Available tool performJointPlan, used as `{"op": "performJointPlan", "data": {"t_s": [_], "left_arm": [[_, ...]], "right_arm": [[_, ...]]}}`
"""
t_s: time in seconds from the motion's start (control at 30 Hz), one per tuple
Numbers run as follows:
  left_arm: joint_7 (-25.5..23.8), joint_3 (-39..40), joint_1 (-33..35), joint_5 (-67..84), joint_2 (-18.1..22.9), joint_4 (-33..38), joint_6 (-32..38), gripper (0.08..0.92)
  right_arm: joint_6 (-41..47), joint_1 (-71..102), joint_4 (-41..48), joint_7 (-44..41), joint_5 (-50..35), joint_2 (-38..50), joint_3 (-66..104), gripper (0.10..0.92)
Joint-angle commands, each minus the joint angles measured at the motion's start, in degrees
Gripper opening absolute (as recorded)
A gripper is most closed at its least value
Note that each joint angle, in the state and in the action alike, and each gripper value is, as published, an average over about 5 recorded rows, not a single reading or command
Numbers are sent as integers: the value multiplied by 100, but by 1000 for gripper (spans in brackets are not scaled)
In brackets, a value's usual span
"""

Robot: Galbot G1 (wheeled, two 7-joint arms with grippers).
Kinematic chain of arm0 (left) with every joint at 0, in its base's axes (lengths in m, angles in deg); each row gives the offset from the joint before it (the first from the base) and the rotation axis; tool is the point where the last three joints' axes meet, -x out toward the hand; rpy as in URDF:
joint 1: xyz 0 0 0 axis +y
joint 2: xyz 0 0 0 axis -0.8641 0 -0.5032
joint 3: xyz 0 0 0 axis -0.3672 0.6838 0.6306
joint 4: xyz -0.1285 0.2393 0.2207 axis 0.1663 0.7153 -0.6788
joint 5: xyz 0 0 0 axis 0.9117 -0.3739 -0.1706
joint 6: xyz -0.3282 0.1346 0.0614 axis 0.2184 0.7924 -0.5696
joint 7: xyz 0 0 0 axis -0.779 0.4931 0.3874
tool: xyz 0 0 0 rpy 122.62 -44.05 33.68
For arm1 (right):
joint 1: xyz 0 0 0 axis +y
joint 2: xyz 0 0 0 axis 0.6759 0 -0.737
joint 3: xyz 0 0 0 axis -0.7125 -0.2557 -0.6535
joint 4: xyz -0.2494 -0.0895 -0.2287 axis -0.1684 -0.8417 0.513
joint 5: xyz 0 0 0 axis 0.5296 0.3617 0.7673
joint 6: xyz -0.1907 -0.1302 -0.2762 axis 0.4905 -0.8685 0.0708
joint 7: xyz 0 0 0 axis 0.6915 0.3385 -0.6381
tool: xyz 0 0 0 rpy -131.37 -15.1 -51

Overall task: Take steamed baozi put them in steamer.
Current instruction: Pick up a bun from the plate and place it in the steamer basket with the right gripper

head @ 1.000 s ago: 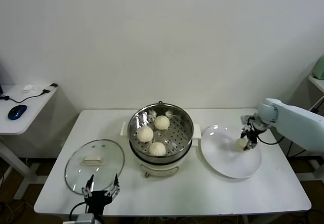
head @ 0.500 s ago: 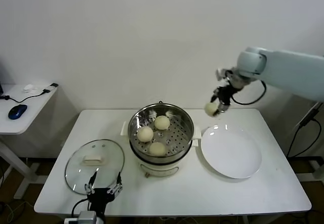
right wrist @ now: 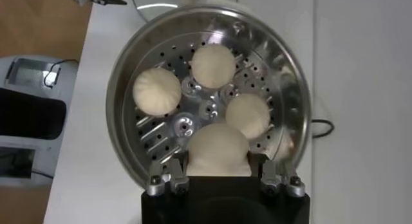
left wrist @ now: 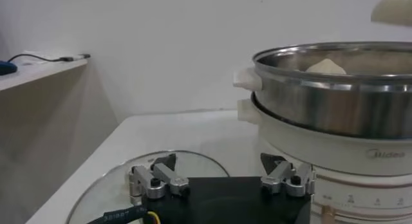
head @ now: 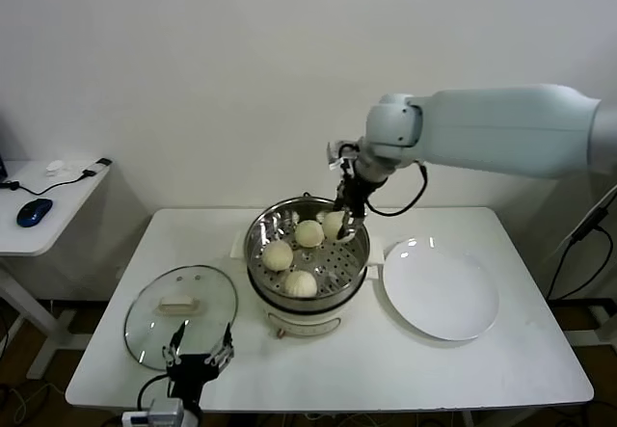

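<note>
The steel steamer [head: 337, 297] stands mid-table on its cream base. Three baozi [head: 278, 255] [head: 308, 233] [head: 300, 283] lie on its perforated tray. My right gripper [head: 339, 223] hangs over the steamer's back right part, shut on another baozi [head: 334, 225]. In the right wrist view this held baozi [right wrist: 219, 148] sits between the fingers [right wrist: 168, 180], above the tray and the three others [right wrist: 157, 91] [right wrist: 214, 65] [right wrist: 248, 114]. My left gripper [head: 198, 355] stays open and empty low at the table's front edge, beside the lid.
The glass lid [head: 154, 321] with a white knob lies flat left of the steamer. A bare white plate [head: 441, 287] is on the right. A side table [head: 58, 200] with a blue mouse stands far left. The left wrist view shows the steamer wall [left wrist: 335, 109].
My right arm lifted the baozi off the white plate, swung it up and to the left, and now holds it over the steamer. The left gripper has hardly moved.
</note>
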Motion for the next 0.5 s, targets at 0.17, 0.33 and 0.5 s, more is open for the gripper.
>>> {"op": "performJointPlan", "data": {"t_s": [0.17, 0.33, 0.5], "left_arm": [[2, -25, 0, 39, 11, -59, 9, 823], [6, -31, -2, 74, 11, -78, 8, 823], [4, -29, -9, 75, 15, -64, 0, 823]], "right_arm": [[353, 1145, 305, 619, 234, -405, -56, 628], [363, 1233, 317, 643, 258, -368, -24, 628], [303, 1225, 357, 655, 274, -354, 99, 629]]}}
